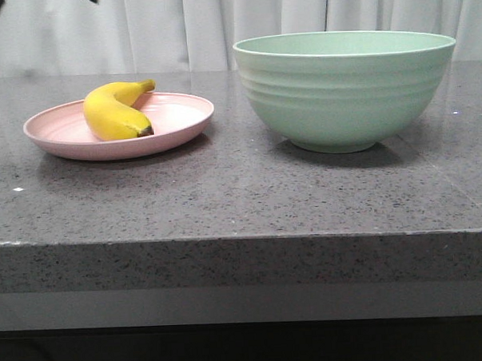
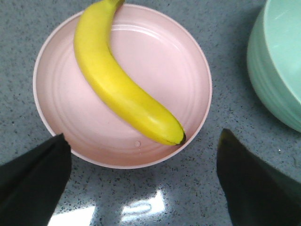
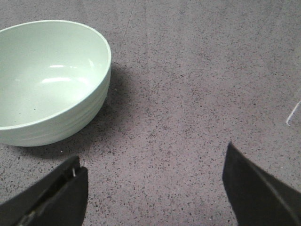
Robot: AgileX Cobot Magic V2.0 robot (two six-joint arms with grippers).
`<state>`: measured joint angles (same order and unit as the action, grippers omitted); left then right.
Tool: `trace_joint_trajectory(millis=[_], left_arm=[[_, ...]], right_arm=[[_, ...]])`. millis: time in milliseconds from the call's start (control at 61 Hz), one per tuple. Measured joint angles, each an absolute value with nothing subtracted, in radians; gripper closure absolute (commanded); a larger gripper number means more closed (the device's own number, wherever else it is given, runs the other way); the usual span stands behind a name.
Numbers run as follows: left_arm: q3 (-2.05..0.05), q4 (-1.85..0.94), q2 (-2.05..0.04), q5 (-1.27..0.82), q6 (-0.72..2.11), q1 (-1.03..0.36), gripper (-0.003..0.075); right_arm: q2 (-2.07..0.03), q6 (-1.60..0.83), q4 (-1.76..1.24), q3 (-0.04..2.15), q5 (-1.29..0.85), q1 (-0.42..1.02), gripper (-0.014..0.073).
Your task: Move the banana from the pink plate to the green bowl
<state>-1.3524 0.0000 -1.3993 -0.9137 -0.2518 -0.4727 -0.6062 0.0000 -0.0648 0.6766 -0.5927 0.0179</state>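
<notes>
The yellow banana (image 1: 114, 112) lies on the pink plate (image 1: 175, 127) at the left of the grey counter. The green bowl (image 1: 345, 88) stands empty at the right. In the left wrist view the banana (image 2: 120, 89) lies across the pink plate (image 2: 61, 117), and part of the green bowl (image 2: 277, 70) shows beside it. My left gripper (image 2: 143, 139) is open and empty, above the plate's near rim. My right gripper (image 3: 153, 162) is open and empty over bare counter beside the green bowl (image 3: 51, 80). Only the left gripper's fingertips show in the front view.
The grey speckled counter (image 1: 242, 196) has its front edge near the camera. A white curtain (image 1: 178, 23) hangs behind the counter. A thin pale line (image 3: 292, 113) lies on the counter in the right wrist view.
</notes>
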Motion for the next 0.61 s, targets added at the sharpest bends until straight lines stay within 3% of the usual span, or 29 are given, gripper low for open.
trace_joint_trajectory(millis=[295, 607], left_arm=[[-1.620, 0.026, -1.684, -1.178, -0.369, -0.473, 0.0101], [-1.713, 0.045, -1.854, -1.211, -0.452, -0.473, 0.0101]], right_arm=[[-0.606, 0.000, -0.065, 0.677, -0.591, 0.018, -0.0008], [-0.606, 0.000, -0.065, 0.677, -0.591, 0.018, -0.0008]])
